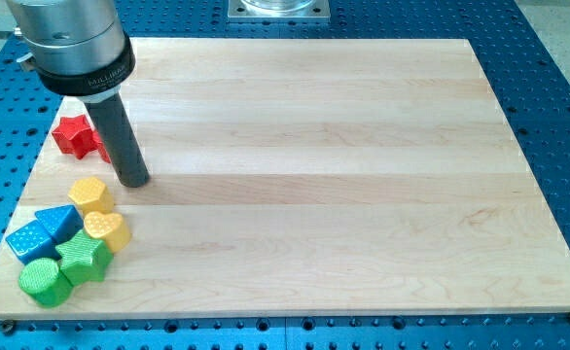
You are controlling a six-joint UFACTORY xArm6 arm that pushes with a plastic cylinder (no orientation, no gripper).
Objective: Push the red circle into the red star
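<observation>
The red star [73,134] lies near the board's left edge, in the upper left of the view. Just right of it a small piece of another red block [102,149] shows against the rod; most of it is hidden, so I cannot make out its shape. It appears to touch the star. My tip [134,181] rests on the board just right of and below these two red blocks, and above a yellow block.
A cluster sits at the lower left: a yellow block [90,194], a yellow heart [108,231], two blue blocks [59,222] [27,241], a green star [84,258] and a green circle [44,282]. The wooden board [343,194] lies on a blue perforated table.
</observation>
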